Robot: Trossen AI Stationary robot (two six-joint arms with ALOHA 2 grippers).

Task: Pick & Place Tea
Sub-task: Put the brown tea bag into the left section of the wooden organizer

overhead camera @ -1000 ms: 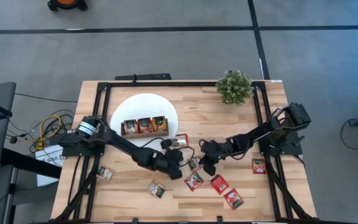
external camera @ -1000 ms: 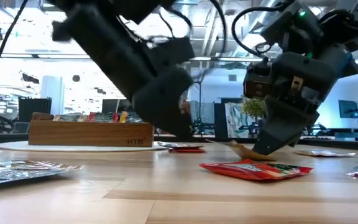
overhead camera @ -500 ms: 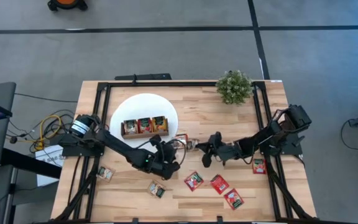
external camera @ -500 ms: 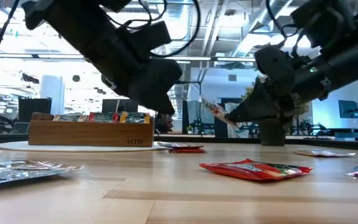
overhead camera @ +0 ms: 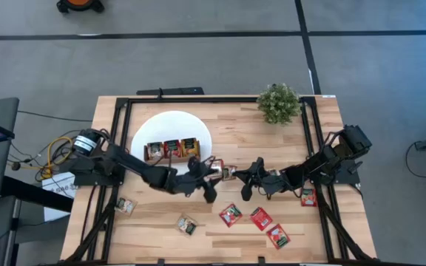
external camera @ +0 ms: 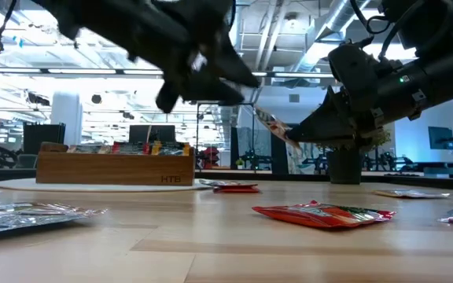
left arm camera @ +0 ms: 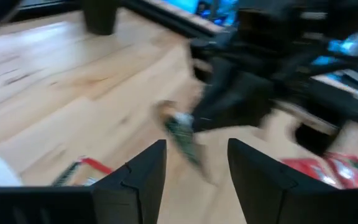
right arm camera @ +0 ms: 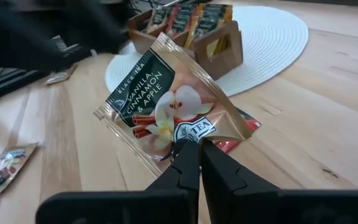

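Observation:
My right gripper (right arm camera: pixel 194 163) is shut on a white-and-green tea sachet (right arm camera: pixel 166 106), held in the air over the table's middle (overhead camera: pixel 226 174). My left gripper (left arm camera: pixel 196 171) stands open just to the sachet's left, pointing at it, with nothing between its fingers. In the low view the sachet (external camera: pixel 270 122) slants up between my left gripper (external camera: pixel 238 82) and my right gripper (external camera: pixel 291 135). The wooden tray (overhead camera: pixel 172 149) with several sachets upright in it stands on the white disc (overhead camera: pixel 170 124). My right gripper pinches the sachet's lower edge (right arm camera: pixel 188 140) between its two fingertips. The fingers come nearly level from the table's right side. The sachet stands tilted up beyond the fingers, lifted clear of the table, its printed face toward the wrist camera.
Three red sachets (overhead camera: pixel 261 219) lie near the front edge and another (overhead camera: pixel 307 196) by the right arm. Two white-and-green ones (overhead camera: pixel 126 206) (overhead camera: pixel 187 224) lie front left, and a red one (overhead camera: pixel 214 164) beside the disc. A potted plant (overhead camera: pixel 278 102) stands far right.
My right gripper has tipped from pointing down at the table to nearly level and has lifted the sachet clear of the wood, carrying it toward the left gripper. My left gripper has risen and moved toward the far edge, turning toward the sachet.

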